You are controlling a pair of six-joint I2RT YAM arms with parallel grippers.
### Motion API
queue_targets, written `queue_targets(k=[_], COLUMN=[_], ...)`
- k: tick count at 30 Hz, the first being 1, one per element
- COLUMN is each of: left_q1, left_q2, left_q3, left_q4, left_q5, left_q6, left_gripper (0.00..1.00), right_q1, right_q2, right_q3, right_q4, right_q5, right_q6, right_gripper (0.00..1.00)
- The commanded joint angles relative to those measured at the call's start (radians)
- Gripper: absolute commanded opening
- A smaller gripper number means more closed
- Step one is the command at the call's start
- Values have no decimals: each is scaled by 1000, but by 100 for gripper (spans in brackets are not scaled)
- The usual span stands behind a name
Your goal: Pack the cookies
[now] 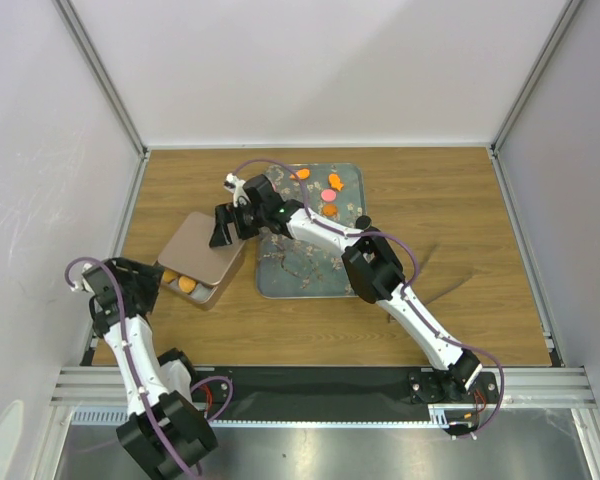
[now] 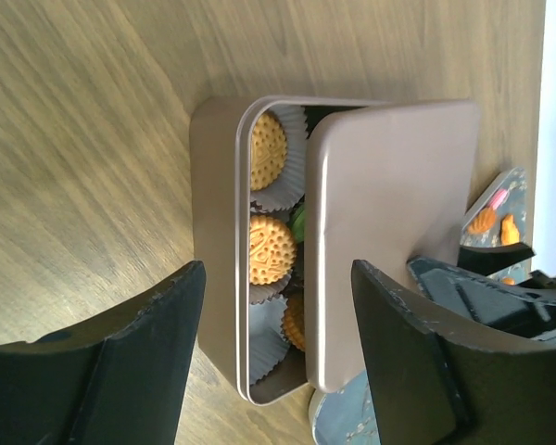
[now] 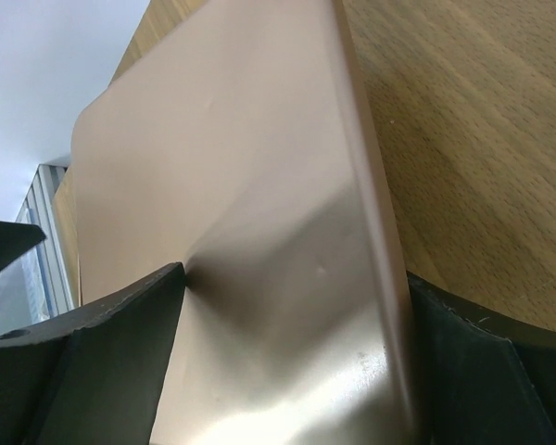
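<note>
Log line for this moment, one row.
right gripper: clamped on lid, partly over tin | left gripper: open beside tin | cookies: some in tin, some on tray

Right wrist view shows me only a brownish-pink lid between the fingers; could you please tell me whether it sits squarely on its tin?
Observer: No. In the left wrist view the lid covers only part of the tin, and a strip along one side is open.
Operator: Thank you. What can you see in that open strip?
Observer: Orange cookies sitting in white paper cups.
</note>
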Motion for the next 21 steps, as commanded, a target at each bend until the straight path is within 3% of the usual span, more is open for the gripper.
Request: queue_targets(k=[1, 21], left_q1=[-15, -85], left_q2=[18, 72], left_q3=[-28, -63], left_q4=[84, 177], left_q5=[47, 52], left_q6=[-1, -40], left_gripper=[70, 70], right_q1=[13, 45], right_q2=[-60, -79], right_q3=[-6, -6], right_q4=[-38, -52], right_q5=[66, 54], right_q6=[-55, -92], right_gripper=[91, 95])
